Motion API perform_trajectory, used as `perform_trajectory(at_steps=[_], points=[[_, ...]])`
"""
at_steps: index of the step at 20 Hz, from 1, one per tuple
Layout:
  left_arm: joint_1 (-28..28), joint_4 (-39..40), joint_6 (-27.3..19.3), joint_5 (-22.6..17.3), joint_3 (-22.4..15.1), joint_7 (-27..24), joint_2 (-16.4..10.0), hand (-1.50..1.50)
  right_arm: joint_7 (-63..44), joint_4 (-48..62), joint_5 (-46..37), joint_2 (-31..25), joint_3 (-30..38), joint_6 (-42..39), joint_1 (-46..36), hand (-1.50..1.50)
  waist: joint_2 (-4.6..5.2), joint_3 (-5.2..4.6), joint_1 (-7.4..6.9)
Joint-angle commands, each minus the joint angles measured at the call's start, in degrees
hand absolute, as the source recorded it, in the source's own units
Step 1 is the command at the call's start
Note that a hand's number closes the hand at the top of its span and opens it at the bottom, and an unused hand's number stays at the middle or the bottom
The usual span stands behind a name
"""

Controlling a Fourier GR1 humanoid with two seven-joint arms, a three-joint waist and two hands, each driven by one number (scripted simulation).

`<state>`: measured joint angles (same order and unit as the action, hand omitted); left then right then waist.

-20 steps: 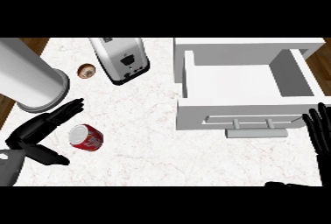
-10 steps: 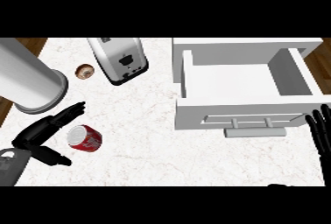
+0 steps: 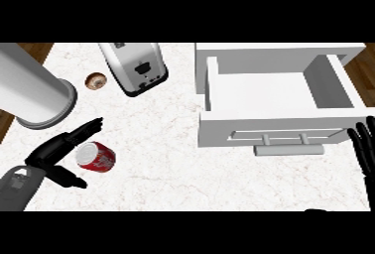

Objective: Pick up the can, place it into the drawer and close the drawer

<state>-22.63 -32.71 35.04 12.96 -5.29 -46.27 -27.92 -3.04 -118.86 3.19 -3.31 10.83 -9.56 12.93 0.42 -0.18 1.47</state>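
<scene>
A red can (image 3: 96, 157) with a silver top stands upright on the white marble counter, at the lower left. My left hand (image 3: 57, 150) is open right beside it on its left, fingers stretched above the can and thumb below it, so the can sits in the gap. The white drawer (image 3: 275, 130) stands pulled open at the right, its inside bare, with a bar handle on its front. My right hand (image 3: 364, 151) rests open at the right edge, fingers up, beside the drawer's front corner.
A silver toaster (image 3: 134, 66) stands at the back, left of the drawer. A large grey cylinder (image 3: 28, 92) rises at the far left, above my left hand. A small brown doughnut (image 3: 96, 80) lies between them. Wooden floor shows past the counter's left edge.
My left hand has slid right and closed in on the can, which now lies between fingers and thumb. The right hand has drifted a little lower along the right edge.
</scene>
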Motion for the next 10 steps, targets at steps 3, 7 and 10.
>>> perform_trajectory(at_steps=[3, 7, 10], points=[[-3.27, 6.11, 8.06, 0.94, -1.92, -9.66, -0.23, -1.5, -0.12, -1.14, 1.07, -0.53, 1.51, -0.35, 0.74, -1.5, 0.03, 0.0, 0.35], [-3.53, 8.34, 5.72, 0.86, -2.68, -10.66, 2.02, -1.5, 0.23, -0.43, 0.67, 0.01, 0.37, -1.16, 1.72, -1.5, 0.02, 0.03, 0.08], [-7.97, 10.07, 7.61, -0.05, -2.16, -8.68, 0.74, -1.5, 2.29, -1.18, -0.41, 1.44, -1.2, -1.42, 3.71, -1.5, 0.03, 0.05, 0.55]])
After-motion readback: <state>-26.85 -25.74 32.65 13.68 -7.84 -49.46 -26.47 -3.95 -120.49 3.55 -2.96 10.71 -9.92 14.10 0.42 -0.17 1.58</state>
